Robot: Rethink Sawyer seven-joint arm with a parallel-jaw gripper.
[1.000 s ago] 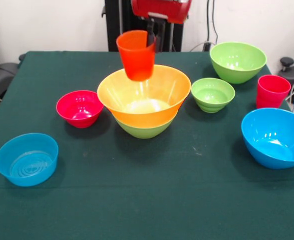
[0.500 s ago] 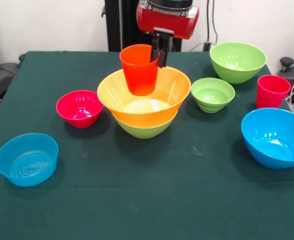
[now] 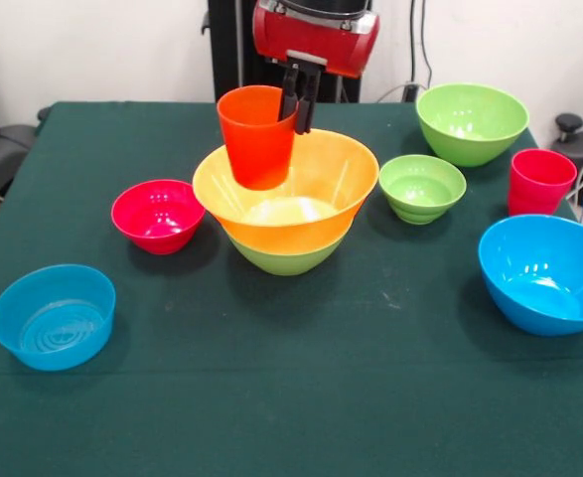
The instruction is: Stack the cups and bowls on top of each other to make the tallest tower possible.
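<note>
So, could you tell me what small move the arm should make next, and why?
Probably lower the orange cup straight down into the wide orange bowl. The gripper pinches the cup's rim, and the cup hangs above that bowl, which already sits in a green bowl.

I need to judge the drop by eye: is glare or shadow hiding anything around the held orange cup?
Front view: white glare washes out the floor of the very wide orange plastic bowl beneath the orange plastic cup; the gripper stays sharp; soft shadows fall beside each bowl on the green tablecloth, hiding nothing.
</note>
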